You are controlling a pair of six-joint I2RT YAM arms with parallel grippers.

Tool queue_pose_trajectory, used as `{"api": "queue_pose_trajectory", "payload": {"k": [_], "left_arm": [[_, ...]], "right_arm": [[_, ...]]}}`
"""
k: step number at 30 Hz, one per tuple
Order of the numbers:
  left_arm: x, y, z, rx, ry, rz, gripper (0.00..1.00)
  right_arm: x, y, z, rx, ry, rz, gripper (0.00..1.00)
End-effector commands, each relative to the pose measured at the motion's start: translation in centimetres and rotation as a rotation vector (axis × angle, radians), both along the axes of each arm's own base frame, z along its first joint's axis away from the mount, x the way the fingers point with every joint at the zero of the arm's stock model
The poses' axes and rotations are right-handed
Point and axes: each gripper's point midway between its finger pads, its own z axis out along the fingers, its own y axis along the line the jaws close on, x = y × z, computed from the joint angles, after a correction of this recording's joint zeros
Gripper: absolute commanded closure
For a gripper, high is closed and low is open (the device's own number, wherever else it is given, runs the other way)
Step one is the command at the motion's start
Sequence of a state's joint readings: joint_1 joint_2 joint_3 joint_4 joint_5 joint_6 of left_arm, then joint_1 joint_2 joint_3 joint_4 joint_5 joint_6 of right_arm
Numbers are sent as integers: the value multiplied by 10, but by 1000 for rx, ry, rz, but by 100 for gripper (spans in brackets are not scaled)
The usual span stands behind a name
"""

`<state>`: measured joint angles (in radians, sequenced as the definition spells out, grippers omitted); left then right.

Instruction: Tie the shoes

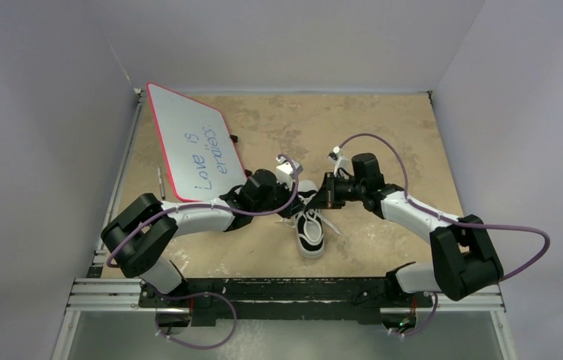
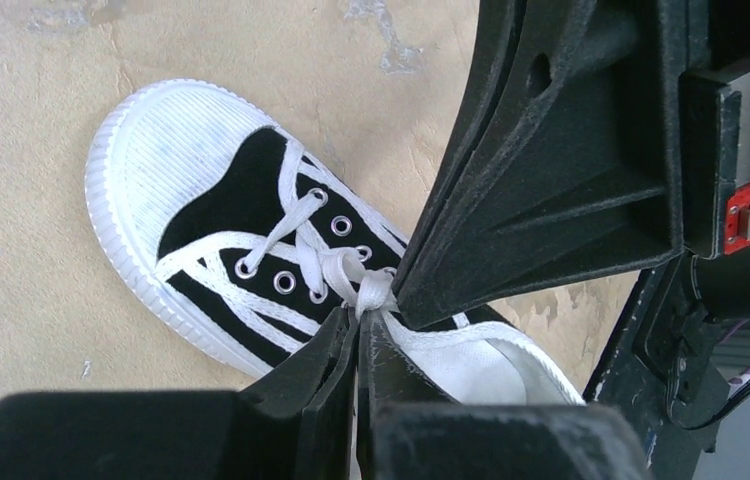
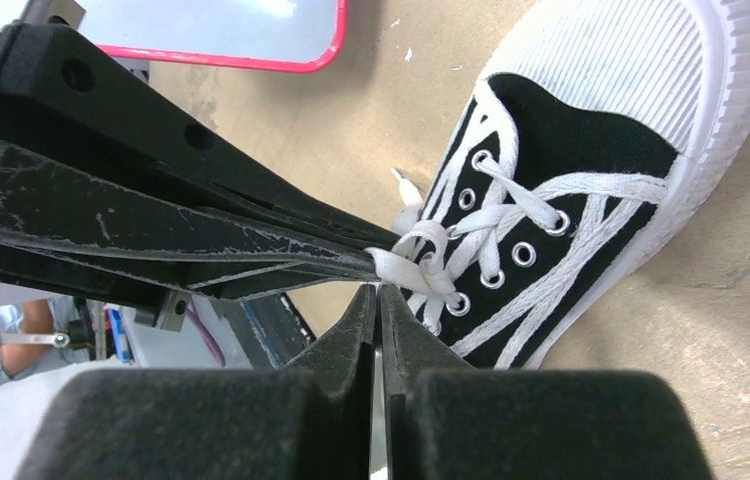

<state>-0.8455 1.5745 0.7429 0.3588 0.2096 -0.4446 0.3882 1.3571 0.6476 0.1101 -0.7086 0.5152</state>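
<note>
A small black sneaker (image 1: pixel 311 236) with white stripes, sole and toe cap lies mid-table, toe away from the arms. It also shows in the left wrist view (image 2: pixel 181 170) and the right wrist view (image 3: pixel 631 60). Its white laces (image 2: pixel 296 215) gather into a knot (image 3: pixel 421 265) near the top eyelets. My left gripper (image 1: pixel 294 208) comes from the left and my right gripper (image 1: pixel 324 197) from the right; their tips meet over the knot. The left gripper (image 2: pixel 359 312) is shut on a lace strand. The right gripper (image 3: pixel 378 290) is shut on lace beside the knot.
A whiteboard (image 1: pixel 188 146) with a red rim and blue writing lies at the back left; its corner shows in the right wrist view (image 3: pixel 221 25). A thin pen (image 1: pixel 160 180) lies by its left edge. Grey walls enclose the tan table (image 1: pixel 383 127).
</note>
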Motion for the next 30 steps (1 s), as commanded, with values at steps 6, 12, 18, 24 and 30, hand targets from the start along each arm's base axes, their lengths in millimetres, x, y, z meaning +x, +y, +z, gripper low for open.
{"api": "queue_pose_trajectory", "payload": {"k": [6, 12, 18, 24, 30], "left_arm": [[6, -1, 13, -19, -94, -18, 100], [5, 0, 13, -19, -108, -29, 100], [4, 0, 13, -20, -130, -50, 100], [4, -1, 11, -9, -128, -53, 100], [4, 0, 11, -10, -118, -47, 100]], "right_arm": [[-3, 0, 33, 9, -97, 137, 67], [19, -22, 35, -48, -267, 178, 70], [38, -19, 34, -88, -439, 304, 88], [37, -4, 25, -74, -442, 370, 93], [26, 2, 16, -60, -411, 391, 100]]}}
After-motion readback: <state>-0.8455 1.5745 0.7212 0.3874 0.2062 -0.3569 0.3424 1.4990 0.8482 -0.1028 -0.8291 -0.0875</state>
